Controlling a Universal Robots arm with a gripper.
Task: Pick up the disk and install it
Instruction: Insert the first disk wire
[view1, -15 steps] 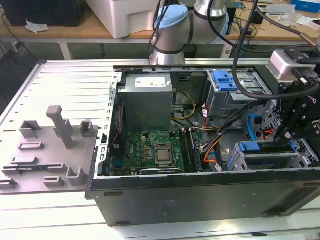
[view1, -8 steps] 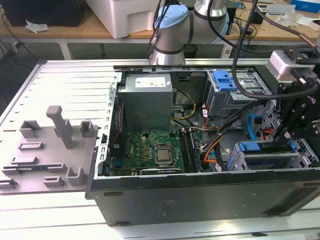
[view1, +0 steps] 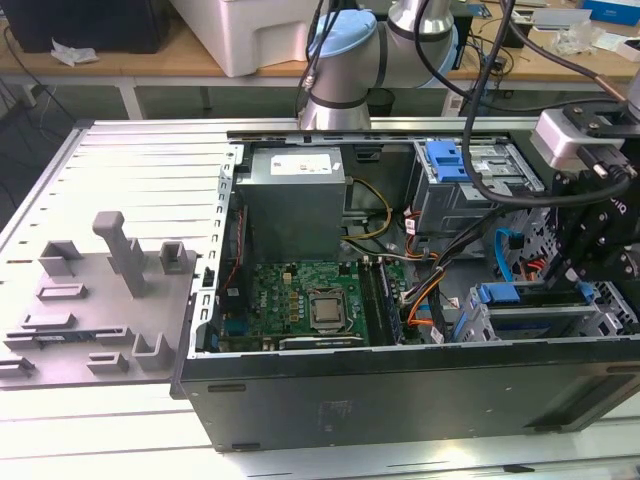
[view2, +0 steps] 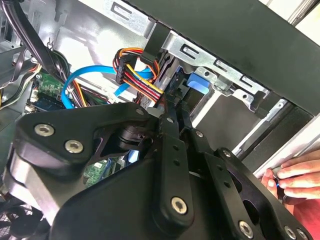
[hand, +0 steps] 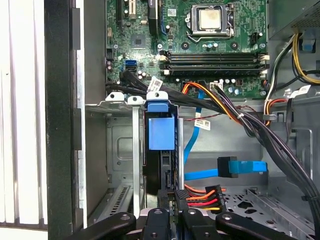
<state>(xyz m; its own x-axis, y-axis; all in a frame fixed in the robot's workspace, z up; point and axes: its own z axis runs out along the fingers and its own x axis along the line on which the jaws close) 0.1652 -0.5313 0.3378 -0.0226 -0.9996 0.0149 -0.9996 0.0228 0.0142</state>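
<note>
while my gripper (hand: 167, 220) sits low inside the open computer case (view1: 400, 395), its fingers are opening at the disk (hand: 161, 150) standing edgewise in the drive cage (hand: 120, 107).

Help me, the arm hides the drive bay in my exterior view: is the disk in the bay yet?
Observer: In the first wrist view the disk stands on edge inside the grey drive bay, with the pincer at its near end.
Operator: Is the blue data cable plugged into it?
Observer: No, its plug lies free beside the bay, apart from the disk.
Operator: Anyone close to the case?
Observer: Yes, in the second wrist view a person's hand is at the case's outer edge.
</note>
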